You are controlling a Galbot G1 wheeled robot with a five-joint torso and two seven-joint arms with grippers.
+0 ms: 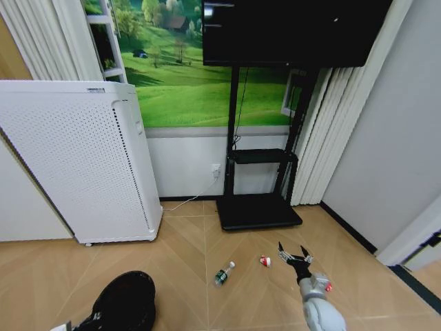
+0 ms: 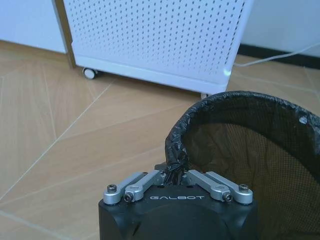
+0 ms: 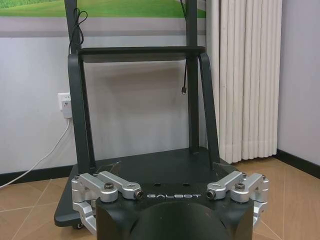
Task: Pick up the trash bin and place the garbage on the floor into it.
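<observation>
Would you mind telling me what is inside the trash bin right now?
The trash bin, gripped at its rim by the left claw, shows bare dark mesh walls inside; its bottom is out of sight.

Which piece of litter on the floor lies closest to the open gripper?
The small red-and-white piece, just beside the right gripper; the bottle lies farther off.

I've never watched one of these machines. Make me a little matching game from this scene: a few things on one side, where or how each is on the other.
Things:
1. trash bin
2. plastic bottle
3. right tool
4. white perforated appliance

States:
A. open, above the floor near the red-and-white scrap
B. standing on casters by the wall
C. rim pinched by the left tool
D. lying on the parquet

Pairs: 1-C, 2-D, 3-A, 4-B
</observation>
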